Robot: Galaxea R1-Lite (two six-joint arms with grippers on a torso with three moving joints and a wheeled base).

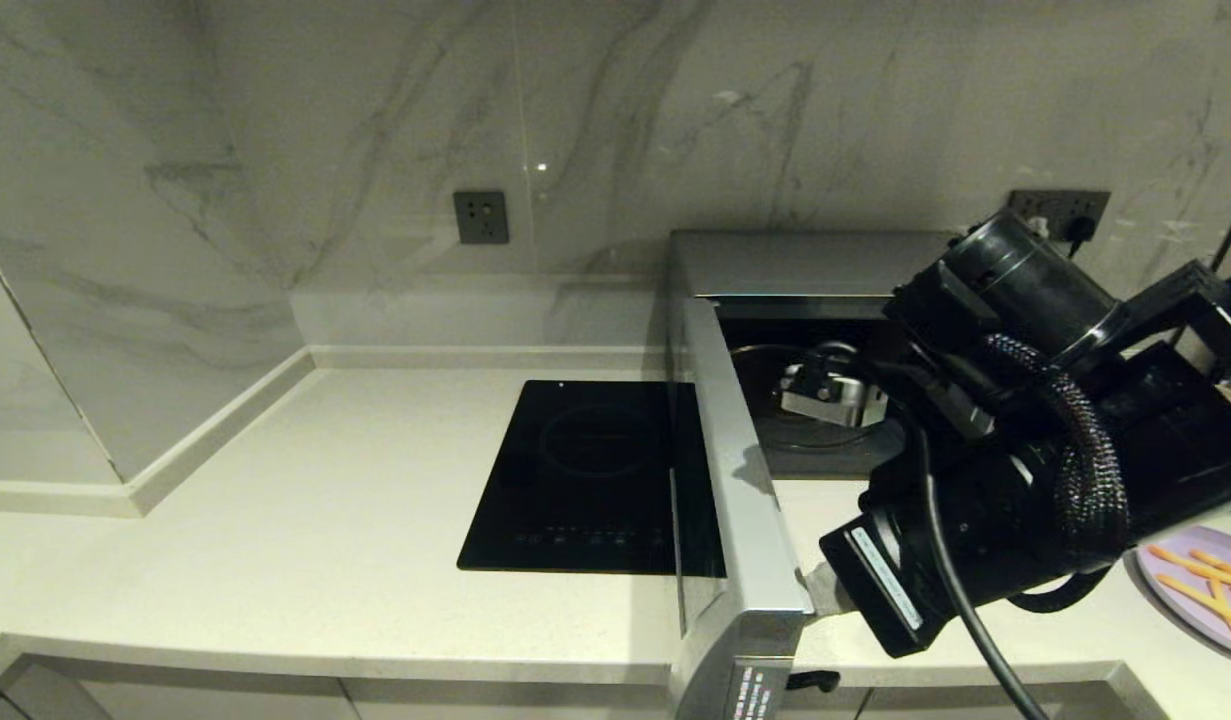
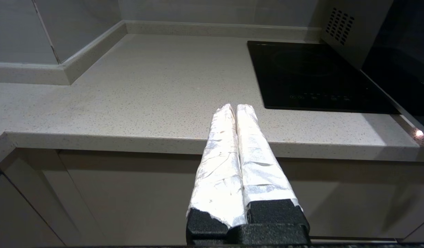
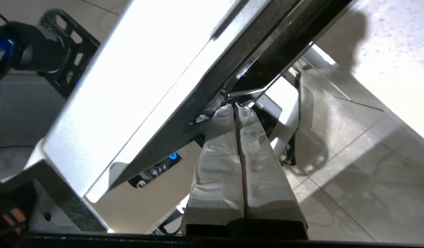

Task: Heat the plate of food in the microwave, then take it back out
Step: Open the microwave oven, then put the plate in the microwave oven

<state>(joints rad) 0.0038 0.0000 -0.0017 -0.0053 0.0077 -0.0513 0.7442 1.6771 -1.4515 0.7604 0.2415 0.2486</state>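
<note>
The microwave (image 1: 805,262) stands at the back right with its door (image 1: 745,520) swung wide open toward me. Its glass turntable (image 1: 805,425) shows inside, with a silvery glint I cannot make out. The lilac plate of orange sticks (image 1: 1203,588) rests on the counter at the far right, outside the oven. My right gripper (image 1: 821,592) is shut and empty, its wrapped tips (image 3: 235,107) against the inner face of the door near its free edge. My left gripper (image 2: 235,106) is shut and empty, parked low before the counter's front edge.
A black glass induction hob (image 1: 595,480) lies flush in the counter left of the open door. The right arm's bulk and cable (image 1: 1025,470) fill the space before the oven's mouth. Wall sockets (image 1: 480,217) sit on the marble backsplash. Bare counter (image 1: 275,500) stretches left.
</note>
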